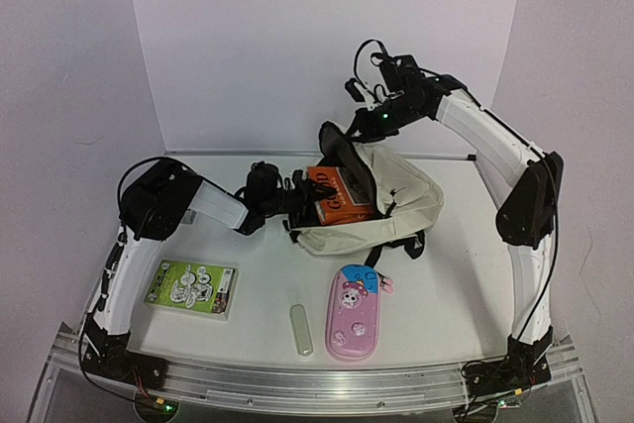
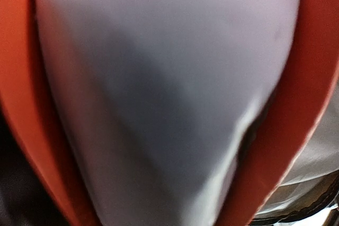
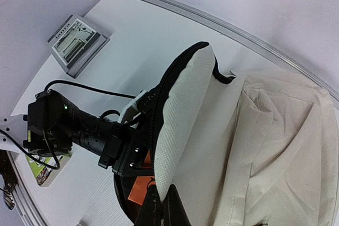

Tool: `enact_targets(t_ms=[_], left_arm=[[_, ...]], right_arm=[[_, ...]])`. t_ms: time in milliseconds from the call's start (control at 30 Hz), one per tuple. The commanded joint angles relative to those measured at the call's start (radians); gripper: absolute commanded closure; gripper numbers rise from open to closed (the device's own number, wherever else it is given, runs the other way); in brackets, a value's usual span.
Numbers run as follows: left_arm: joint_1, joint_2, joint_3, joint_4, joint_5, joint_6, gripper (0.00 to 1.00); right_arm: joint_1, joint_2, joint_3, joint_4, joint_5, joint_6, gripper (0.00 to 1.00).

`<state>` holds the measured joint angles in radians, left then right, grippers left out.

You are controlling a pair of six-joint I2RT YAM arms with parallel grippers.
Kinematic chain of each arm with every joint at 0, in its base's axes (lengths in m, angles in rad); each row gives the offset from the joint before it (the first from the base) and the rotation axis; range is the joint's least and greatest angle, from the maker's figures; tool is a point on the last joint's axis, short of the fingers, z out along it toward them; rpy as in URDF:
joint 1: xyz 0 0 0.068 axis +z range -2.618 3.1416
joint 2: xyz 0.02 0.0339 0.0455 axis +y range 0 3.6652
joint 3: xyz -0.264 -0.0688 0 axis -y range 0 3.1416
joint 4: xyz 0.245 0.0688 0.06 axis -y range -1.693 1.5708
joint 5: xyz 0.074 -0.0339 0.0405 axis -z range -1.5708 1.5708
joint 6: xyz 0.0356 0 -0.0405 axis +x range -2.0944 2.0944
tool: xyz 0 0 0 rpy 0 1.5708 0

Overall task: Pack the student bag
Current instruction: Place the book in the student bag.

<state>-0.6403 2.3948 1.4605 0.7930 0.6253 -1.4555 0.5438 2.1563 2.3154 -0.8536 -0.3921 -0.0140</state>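
Observation:
The cream student bag (image 1: 396, 195) lies at the table's middle back, its mouth facing left. My right gripper (image 1: 349, 134) is shut on the bag's cream flap (image 3: 183, 109) and holds it raised, with the black zipper edge showing. My left gripper (image 1: 297, 200) reaches into the mouth from the left, up against an orange book (image 1: 342, 200) that sits partly inside the bag. The flap hides its fingers in the right wrist view. The left wrist view is filled by the book's orange cover (image 2: 312, 104) and pale page edge (image 2: 159, 93), so I cannot tell how its jaws stand.
A green picture booklet (image 1: 191, 287) lies front left. A pink pencil case (image 1: 354, 311) and a small white stick (image 1: 302, 329) lie near the front edge. A grey flat pack (image 3: 78, 43) sits by the far left corner. White walls close the back and both sides.

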Motion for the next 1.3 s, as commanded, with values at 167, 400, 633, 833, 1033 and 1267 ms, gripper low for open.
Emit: enact_targets(t_ms=[167, 400, 633, 833, 1033, 1267], left_arm=[[0.007, -0.125, -0.088, -0.081, -0.088, 0.099, 0.37], [0.005, -0.226, -0.064, -0.487, -0.219, 0.229, 0.28], [0.005, -0.203, -0.042, -0.481, -0.197, 0.244, 0.43], [-0.002, -0.086, 0.096, -0.442, -0.132, 0.24, 0.61], [-0.005, -0.001, 0.234, -0.483, -0.083, 0.266, 0.68], [-0.008, -0.144, 0.177, -0.687, -0.169, 0.447, 0.36]], right_arm=[[0.004, -0.025, 0.018, 0.065, -0.027, 0.006, 1.0], [0.004, -0.035, -0.004, 0.066, -0.022, 0.006, 1.0], [0.004, -0.035, -0.008, 0.067, -0.028, 0.006, 1.0], [0.004, -0.033, -0.014, 0.069, -0.046, 0.006, 1.0], [0.005, -0.025, -0.015, 0.071, -0.055, 0.006, 1.0], [-0.054, -0.019, -0.043, 0.078, -0.076, 0.07, 1.0]])
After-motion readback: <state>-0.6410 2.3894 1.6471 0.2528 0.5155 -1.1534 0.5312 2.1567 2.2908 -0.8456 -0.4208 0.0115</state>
